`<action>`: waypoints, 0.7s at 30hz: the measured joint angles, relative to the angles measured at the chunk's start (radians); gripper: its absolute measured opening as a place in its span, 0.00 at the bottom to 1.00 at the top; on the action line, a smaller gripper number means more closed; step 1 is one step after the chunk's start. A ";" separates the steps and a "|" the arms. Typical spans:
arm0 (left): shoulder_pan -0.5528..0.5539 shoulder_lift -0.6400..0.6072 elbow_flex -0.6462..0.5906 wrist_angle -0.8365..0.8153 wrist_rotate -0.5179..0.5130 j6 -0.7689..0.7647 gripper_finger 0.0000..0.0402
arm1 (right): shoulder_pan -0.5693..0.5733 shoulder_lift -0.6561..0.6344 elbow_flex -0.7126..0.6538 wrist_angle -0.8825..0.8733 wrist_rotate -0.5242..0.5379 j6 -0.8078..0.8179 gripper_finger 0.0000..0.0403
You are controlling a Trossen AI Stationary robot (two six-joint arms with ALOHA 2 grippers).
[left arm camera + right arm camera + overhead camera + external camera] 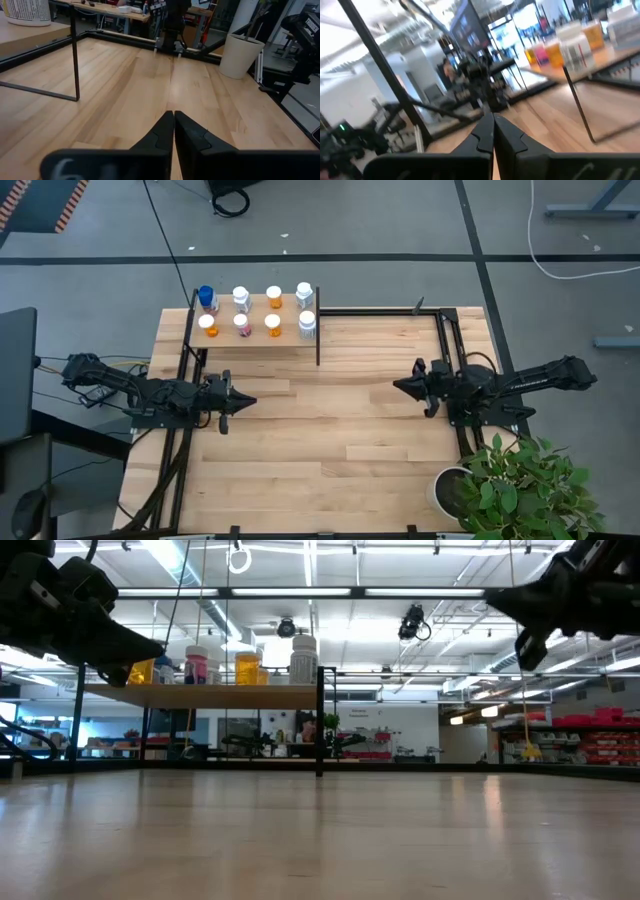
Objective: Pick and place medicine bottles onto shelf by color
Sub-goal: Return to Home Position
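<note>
High view alone shows eight shelved bottles (pixel 273 323); left tool (pixel 250 401), right tool (pixel 397 385) closed, empty.

I see my left arm (pixel 150 392) and right arm (pixel 520 385), both black and lumpy, with fat round joints. Thin wires (pixel 48 362) hang off the left arm's back end. The left gripper (pixel 243 401) and right gripper (pixel 398 386) each have two dark, smooth fingers (pixel 192 137), pointy like a beak.

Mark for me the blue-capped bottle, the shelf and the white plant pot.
blue-capped bottle (pixel 206 294), high view, on its blue cap.
shelf (pixel 257 338), high view, on bare board beside the bottles.
white plant pot (pixel 241 55), left wrist view, on its side wall.
</note>
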 joint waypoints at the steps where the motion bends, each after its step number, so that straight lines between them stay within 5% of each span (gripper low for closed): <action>1: 0.000 0.000 0.000 0.000 0.000 -0.001 0.05 | 0.000 0.000 0.000 0.027 0.000 0.000 0.02; 21: 0.000 0.000 0.000 0.000 0.000 0.001 0.06 | 0.000 0.000 0.001 0.607 0.000 0.000 0.02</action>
